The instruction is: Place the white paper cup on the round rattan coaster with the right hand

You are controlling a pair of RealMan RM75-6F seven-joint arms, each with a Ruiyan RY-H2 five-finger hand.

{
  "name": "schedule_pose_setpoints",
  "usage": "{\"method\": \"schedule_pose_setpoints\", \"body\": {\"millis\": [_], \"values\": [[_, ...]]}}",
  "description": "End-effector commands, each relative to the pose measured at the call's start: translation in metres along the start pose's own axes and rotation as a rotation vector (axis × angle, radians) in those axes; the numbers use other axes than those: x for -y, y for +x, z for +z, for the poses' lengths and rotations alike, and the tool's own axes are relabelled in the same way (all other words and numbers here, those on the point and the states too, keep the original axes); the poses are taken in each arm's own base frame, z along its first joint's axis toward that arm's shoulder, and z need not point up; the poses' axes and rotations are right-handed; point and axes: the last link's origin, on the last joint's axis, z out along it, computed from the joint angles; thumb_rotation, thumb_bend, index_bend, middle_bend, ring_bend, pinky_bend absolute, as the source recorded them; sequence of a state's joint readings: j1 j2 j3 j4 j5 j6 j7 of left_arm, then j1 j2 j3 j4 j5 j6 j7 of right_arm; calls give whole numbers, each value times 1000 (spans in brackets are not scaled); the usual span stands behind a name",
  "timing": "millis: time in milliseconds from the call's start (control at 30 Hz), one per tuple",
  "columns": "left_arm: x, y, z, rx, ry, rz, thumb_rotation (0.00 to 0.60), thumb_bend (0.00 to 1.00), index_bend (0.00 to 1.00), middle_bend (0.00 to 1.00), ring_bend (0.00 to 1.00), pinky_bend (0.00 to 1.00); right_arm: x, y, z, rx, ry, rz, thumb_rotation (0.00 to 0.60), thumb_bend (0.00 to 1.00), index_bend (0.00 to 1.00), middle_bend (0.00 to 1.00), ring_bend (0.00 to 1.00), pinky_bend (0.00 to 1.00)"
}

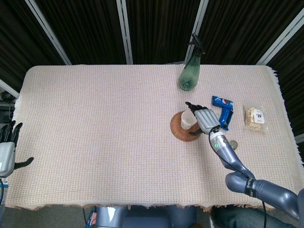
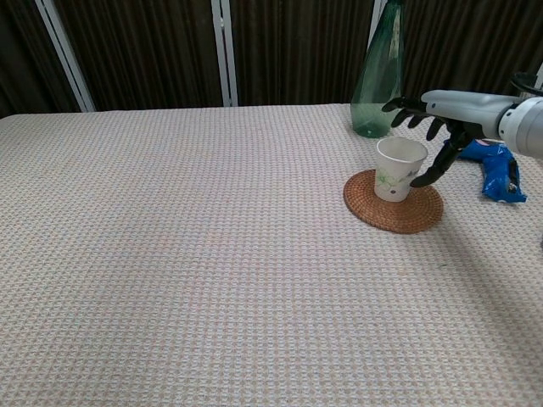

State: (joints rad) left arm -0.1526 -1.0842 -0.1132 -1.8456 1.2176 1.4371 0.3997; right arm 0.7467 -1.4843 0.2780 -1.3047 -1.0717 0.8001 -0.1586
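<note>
The white paper cup (image 1: 188, 120) (image 2: 398, 168) stands upright on the round rattan coaster (image 1: 182, 130) (image 2: 393, 208), toward its far side. My right hand (image 1: 204, 118) (image 2: 430, 119) hovers just right of the cup with fingers spread and holds nothing; in the chest view its thumb reaches down beside the cup and the fingers extend above the rim. My left hand (image 1: 6, 151) hangs off the table's left edge, fingers apart and empty; the chest view does not show it.
A green spray bottle (image 1: 190, 71) (image 2: 377, 72) stands behind the coaster. Two blue snack packets (image 1: 223, 112) (image 2: 499, 174), a clear bag of snacks (image 1: 255, 118) and a small round object (image 1: 233, 144) lie to the right. A woven cloth (image 1: 104, 128) covers the table.
</note>
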Motion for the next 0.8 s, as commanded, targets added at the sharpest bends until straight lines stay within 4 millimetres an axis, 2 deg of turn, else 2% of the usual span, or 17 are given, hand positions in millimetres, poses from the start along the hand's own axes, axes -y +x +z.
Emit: {"method": "schedule_pose_setpoints", "body": {"millis": [33,233,300,433,600,800], "values": [[0,0,1,2,1,-2,600,0,0,0,0,0,3,4,-7,-13,11,4,600,0,0,32,66,231],[0,2,0,3,-9,-16,600,0,0,0,0,0,7,26,-40,-64,59,-5,600,0,0,32,62,194],[0,4,-3,1,-18,-23,600,0,0,0,0,0,4,38,-67,-113,79,-16,600,0,0,29,48,150],[-1,6,-6,-7,-41,-29,600,0,0,0,0,0,-11,47,-114,-190,91,-50,600,0,0,3,1,16],[-3,4,-12,-29,-84,-21,600,0,0,0,0,0,-41,40,-171,-253,56,-113,600,0,0,0,0,0],[-5,5,-18,-40,-109,-32,600,0,0,0,0,0,-61,29,-208,-322,10,-133,600,0,0,0,0,0]]}}
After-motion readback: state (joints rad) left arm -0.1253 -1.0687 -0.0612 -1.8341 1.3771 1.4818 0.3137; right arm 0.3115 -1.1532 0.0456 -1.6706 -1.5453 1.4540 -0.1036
